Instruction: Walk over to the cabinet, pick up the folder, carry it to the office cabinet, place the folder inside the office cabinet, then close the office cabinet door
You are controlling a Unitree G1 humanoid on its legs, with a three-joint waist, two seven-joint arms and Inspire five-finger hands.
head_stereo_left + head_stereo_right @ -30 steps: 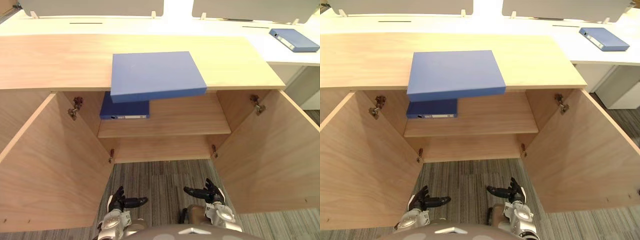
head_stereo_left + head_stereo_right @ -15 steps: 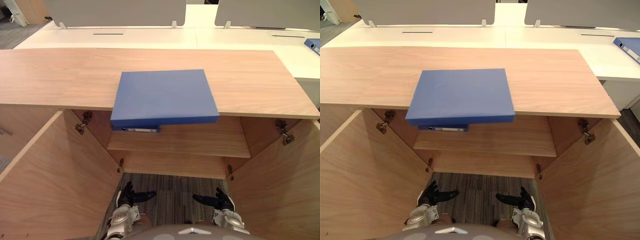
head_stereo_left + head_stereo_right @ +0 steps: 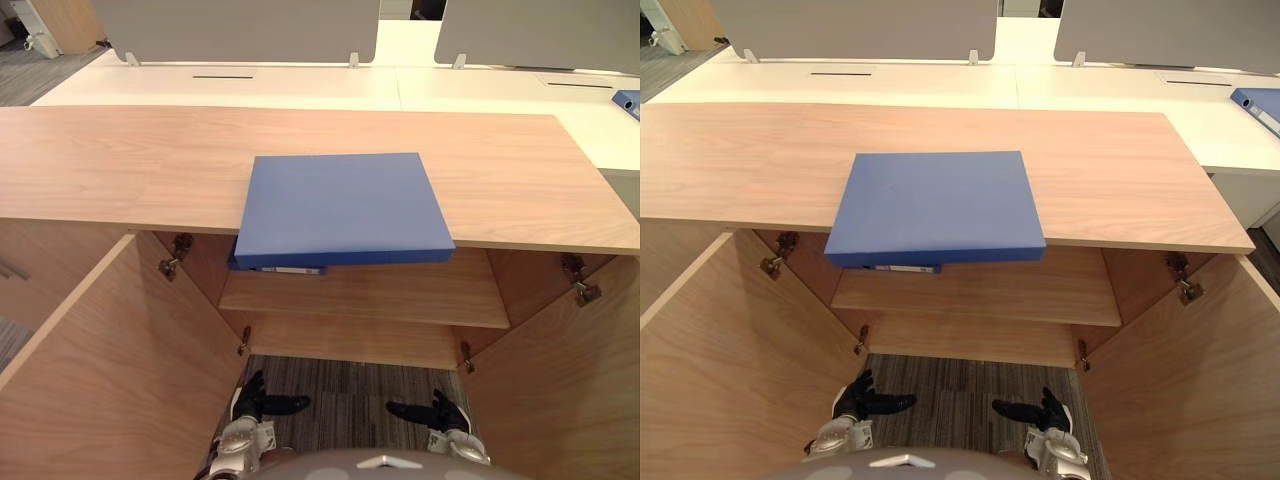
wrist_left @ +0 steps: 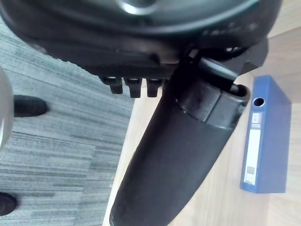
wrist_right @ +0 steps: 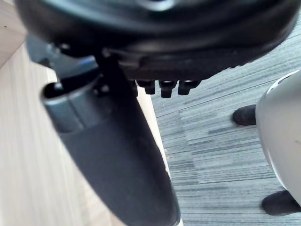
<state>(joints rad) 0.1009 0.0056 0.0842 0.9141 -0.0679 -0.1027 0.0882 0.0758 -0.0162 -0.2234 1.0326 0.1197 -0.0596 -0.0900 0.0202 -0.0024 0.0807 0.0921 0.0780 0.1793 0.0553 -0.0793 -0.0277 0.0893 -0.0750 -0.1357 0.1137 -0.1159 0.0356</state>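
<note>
Blue folder point(image 3: 345, 208) lies flat on the wood surface point(image 3: 120, 160) of the cabinet point(image 3: 1140, 285), about mid-width. Its near edge sticks out past the front lip, over the opening. Nothing grips it.

Right below, inside, you've got a 2nd folder point(image 4: 265, 141), also blue. It's on the shelf point(image 3: 400, 295) toward the L side, spine w/ white label and ring hole facing out. In the eye views it's mostly hidden under the top one.

Both doors stand wide open: L door point(image 3: 110, 370) and R door point(image 3: 570, 390) swing out toward you, hinges point(image 3: 177, 255) showing at the upper inside corners.

Your L hand point(image 3: 256, 403) and R hand point(image 3: 440, 412) hang low over the striped carpet point(image 3: 350, 385) between the doors, well below the folder. Thumbs point at each other, fingers loose and apart, holding nothing.

Behind the cabinet runs a white surface point(image 3: 300, 85) w/ grey screens point(image 3: 240, 25) along its back. A 3rd folder point(image 3: 1260, 105) sits at its far R edge.
</note>
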